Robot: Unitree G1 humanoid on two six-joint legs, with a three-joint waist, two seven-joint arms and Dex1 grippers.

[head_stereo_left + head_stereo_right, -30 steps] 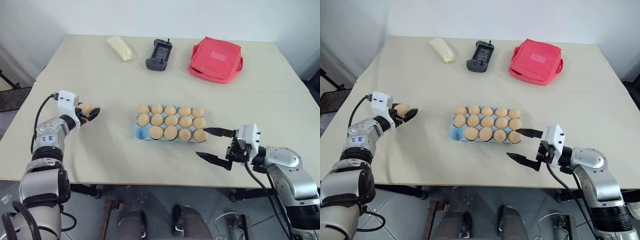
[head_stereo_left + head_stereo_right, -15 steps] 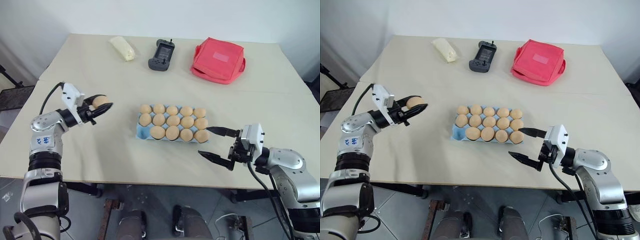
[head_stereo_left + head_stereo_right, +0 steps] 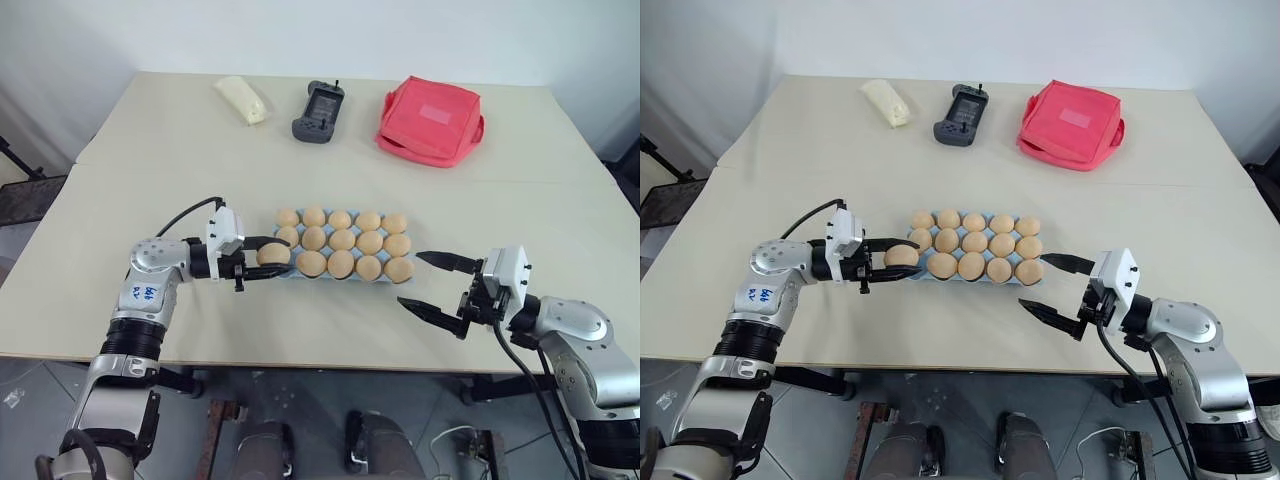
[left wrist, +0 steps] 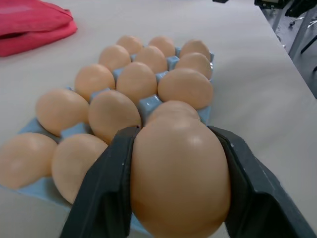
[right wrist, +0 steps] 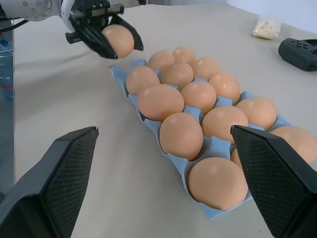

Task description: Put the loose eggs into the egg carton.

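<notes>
My left gripper (image 3: 281, 256) is shut on one loose egg (image 3: 270, 254), pale tan-orange, and holds it level at the near-left corner of the egg carton (image 5: 130, 96). The left wrist view shows that egg (image 4: 181, 178) clamped between both black fingers, just above the carton's blue cups (image 4: 148, 104). Several eggs (image 3: 342, 240) fill the light blue carton in three rows. Just past the carton's right end, my right gripper (image 3: 410, 280) is open with nothing between its fingers, pointing at the carton.
At the table's far side lie a cream-yellow packet (image 3: 241, 98), a black handheld device (image 3: 318, 110) and a red pouch (image 3: 430, 120). The table's front edge runs close below both grippers.
My left gripper has carried the egg rightward from the table's left part to the carton's near-left corner and turned toward it. The right gripper has stayed in place.
</notes>
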